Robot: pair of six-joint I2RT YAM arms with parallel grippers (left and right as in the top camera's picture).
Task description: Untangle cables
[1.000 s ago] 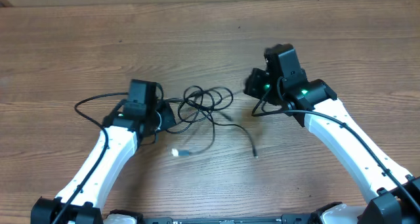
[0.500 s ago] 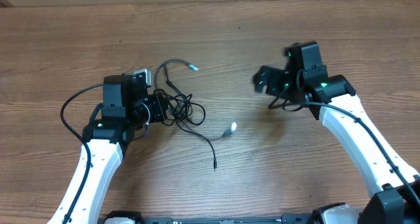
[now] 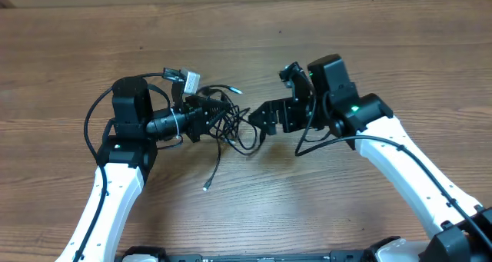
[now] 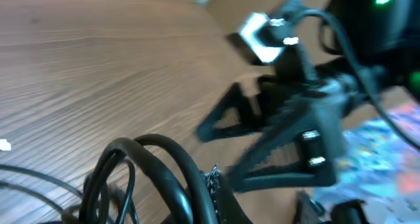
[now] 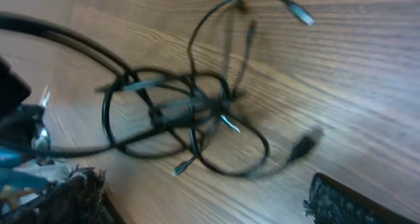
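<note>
With my left jaws clamped on the cables [image 3: 228,122] and my right jaws wide apart beside them, I might grab two loops and pull the knot tighter.

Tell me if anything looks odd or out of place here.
The cables hang in a knotted clump above mid-table, pinched by the left gripper, and one plug end trails loose toward the robot. The right gripper hangs open beside them. Nothing else stands out.
</note>
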